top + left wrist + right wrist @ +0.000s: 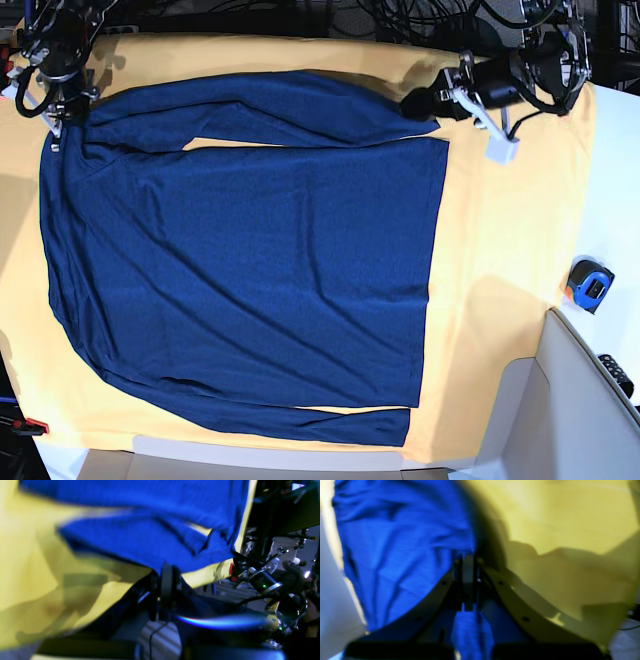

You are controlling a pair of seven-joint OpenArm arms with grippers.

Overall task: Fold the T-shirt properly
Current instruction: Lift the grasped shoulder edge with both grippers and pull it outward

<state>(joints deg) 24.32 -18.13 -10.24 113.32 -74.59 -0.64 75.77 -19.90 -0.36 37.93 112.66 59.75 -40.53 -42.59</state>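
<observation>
The dark navy T-shirt (250, 260) lies spread flat on the yellow table cloth (500, 250), its long sleeves running along the far and near edges. My left gripper (412, 103) is at the cuff of the far sleeve, on the right of the base view. In the left wrist view its fingers (167, 578) are shut, with blue fabric (150, 537) right at the tips. My right gripper (52, 128) is at the far left end of the shirt. Its jaws (469, 562) are shut, and blue cloth (400, 550) runs between the finger bases.
A blue and black tape measure (590, 283) and a black remote (615, 370) lie on the white surface (600, 420) to the right. Cables and arm hardware (520, 70) crowd the far edge. A small red object (25, 425) sits at the far left corner.
</observation>
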